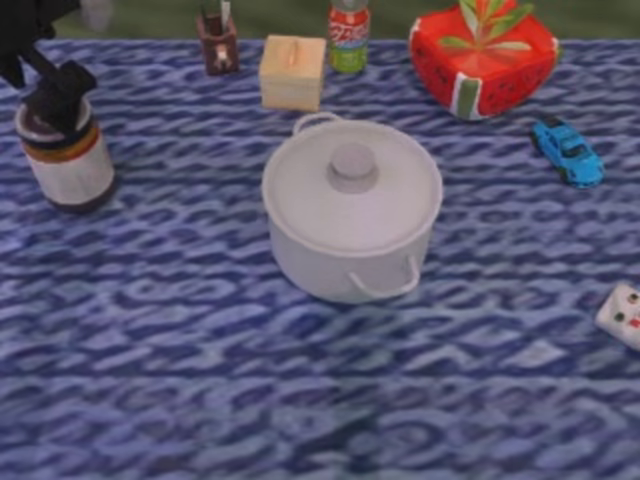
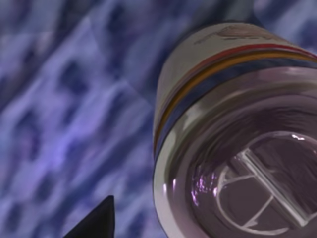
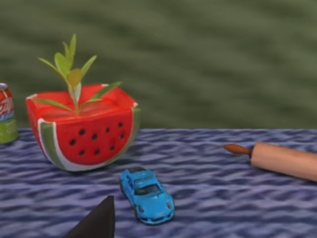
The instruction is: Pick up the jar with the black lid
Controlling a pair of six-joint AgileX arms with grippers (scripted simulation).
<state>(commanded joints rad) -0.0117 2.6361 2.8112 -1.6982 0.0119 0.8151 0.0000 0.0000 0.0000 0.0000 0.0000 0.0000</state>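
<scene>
Left pincer [image 1: 62,92] is right on top of the jar [image 1: 68,160], down over the upturned glass base at the far left of the surface [image 1: 200,340]. Its dark fingers are over the base from above, though whether they've closed on it, I cannot tell. The jar stands upside down, well left of the white pot [image 1: 350,215]. Right arm is out of the top view; its camera looks at a blue car [image 3: 147,194] and a watermelon planter [image 3: 81,129].

You've got big white pot [image 1: 352,225] mid tabletop [image 1: 200,380], lid on. Behind it: wooden box [image 1: 292,72], green bottle [image 1: 349,36], watermelon planter [image 1: 483,60]. Blue toy car [image 1: 567,151] right, rolling pin [image 3: 282,159] beyond.
</scene>
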